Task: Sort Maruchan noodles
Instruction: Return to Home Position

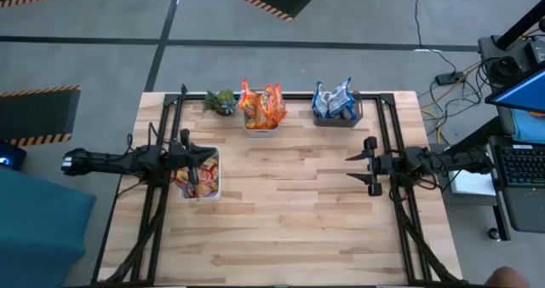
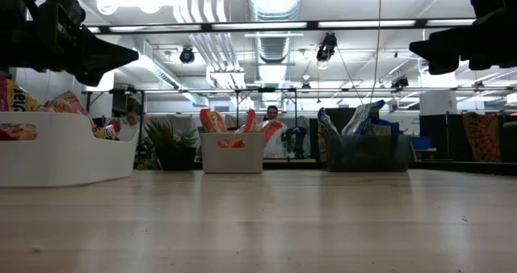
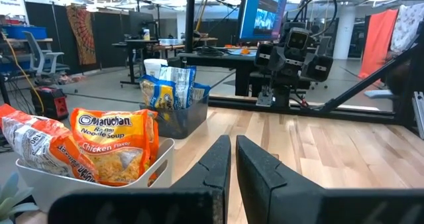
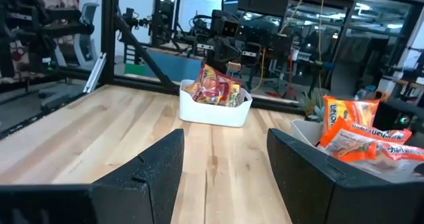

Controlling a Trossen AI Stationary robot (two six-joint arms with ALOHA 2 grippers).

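High view, counter (image 1: pixel 281 228): pale wood, carrying three bins and a small plant (image 1: pixel 221 101).
High view, red-pink packets (image 1: pixel 197 179): they lie in the white bin (image 1: pixel 197 198) at the left side.
High view, orange packets (image 1: pixel 261 106): they stand in the pale bin (image 1: pixel 261 129) at the far edge, just beside the plant.
High view, blue packets (image 1: pixel 334 100): they stand in the black bin (image 1: pixel 336 121), near the pale bin, on the same edge.
High view, left gripper (image 1: pixel 209 158): it is over the white bin and points toward the middle of the counter.
High view, right gripper (image 1: pixel 351 169): it is over bare wood at the right side, well apart from every bin.
Low view, left gripper (image 2: pixel 121 59): raised above the white bin (image 2: pixel 65 156), touching nothing.
Low view, right gripper (image 2: pixel 424 51): raised high over the counter, touching nothing.
Low view, background: a person (image 2: pixel 272 111) shows behind the pale bin (image 2: pixel 233 156).
Left wrist view, left gripper (image 3: pixel 233 141): clenched, only a thin slit between the fingers, and nothing is held.
Left wrist view, packets: an orange packet (image 3: pixel 109 148) printed "Maruchan" stands in the pale bin (image 3: pixel 162 168); the blue packets (image 3: pixel 173 85) stand behind, in the black bin (image 3: pixel 189 118).
Right wrist view, right gripper (image 4: pixel 225 141): released, with a wide gap between the fingers, and nothing in it.
Right wrist view, packets: the red-pink packets (image 4: pixel 215 88) sit in the white bin (image 4: pixel 212 113) across the counter; the orange packets (image 4: pixel 361 128) sit in the pale bin (image 4: pixel 306 128).
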